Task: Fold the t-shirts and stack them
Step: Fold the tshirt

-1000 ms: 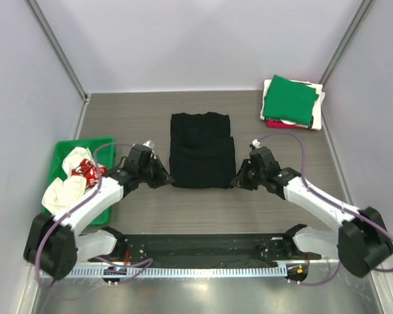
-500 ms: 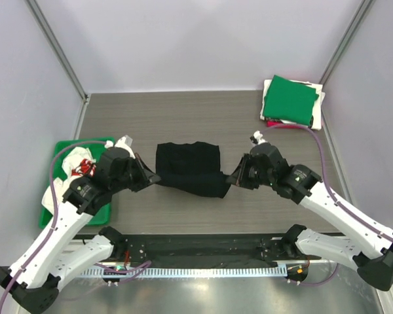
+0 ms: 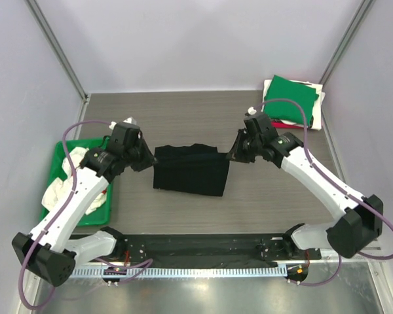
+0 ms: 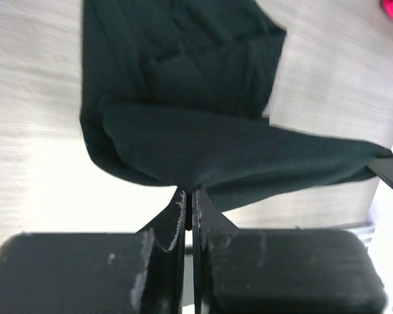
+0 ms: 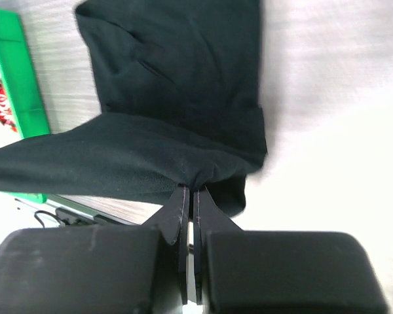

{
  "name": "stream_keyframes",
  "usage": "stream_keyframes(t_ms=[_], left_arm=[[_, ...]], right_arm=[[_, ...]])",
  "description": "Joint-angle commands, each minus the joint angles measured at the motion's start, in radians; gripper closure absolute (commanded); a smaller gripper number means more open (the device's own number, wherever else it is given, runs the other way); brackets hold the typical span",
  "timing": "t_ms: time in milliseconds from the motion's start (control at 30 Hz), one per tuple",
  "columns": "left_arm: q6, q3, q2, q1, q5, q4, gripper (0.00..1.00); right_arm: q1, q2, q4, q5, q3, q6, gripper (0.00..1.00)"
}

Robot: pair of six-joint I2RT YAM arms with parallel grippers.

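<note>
- The black shirt (image 3: 190,171) lies on the table (image 3: 150,121) just beside the tray (image 3: 99,208), on the tray's stack-facing side; it is partly folded, with one layer flat and an upper layer lifted off it.
- The left gripper (image 3: 149,161) sits between the tray and the shirt; its jaws are closed to a thin slit, pinching the raised edge.
- The right gripper (image 3: 232,155) is at the shirt's end farthest from the tray; its jaws are equally tight, with a small bunch of black cloth caught at the tips.
- The raised layer hangs stretched between the two pinches, sagging a little in the middle; the step in hand looks like carrying that edge over to halve the shirt.
- The green shirt (image 3: 289,99) tops the folded stack, well apart from the tray in the table's opposite far corner; the tray itself holds loose white cloth (image 3: 59,193).
- Risks, as I judge them:
  - Each grip takes very little cloth; a pull apart could slip an edge free and drop the fold crooked.
  - Uneven travel between the arms would skew the crease.
  - Lifting too little could drag the bottom layer and undo the tucked sleeves.
  - Drift toward the tray could snag the shirt on its rim.
</note>
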Motion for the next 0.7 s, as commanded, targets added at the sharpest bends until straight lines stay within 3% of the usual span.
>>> stream_keyframes(t_ms=[0,233,667], left_arm=[[0.068,0.063,0.021,0.075,-0.001,0.03,1.0],[0.109,0.103,0.135,0.218,0.096,0.085,1.0],[0.137,0.262,0.452,0.35,0.195,0.17,1.0]], right_arm=[[-0.03,0.06,0.031,-0.037,0.1,-0.088,0.99],[-0.044,0.242,0.042,-0.06,0.242,-0.134,0.99],[-0.11,0.574,0.027,-0.131,0.535,-0.202,0.99]])
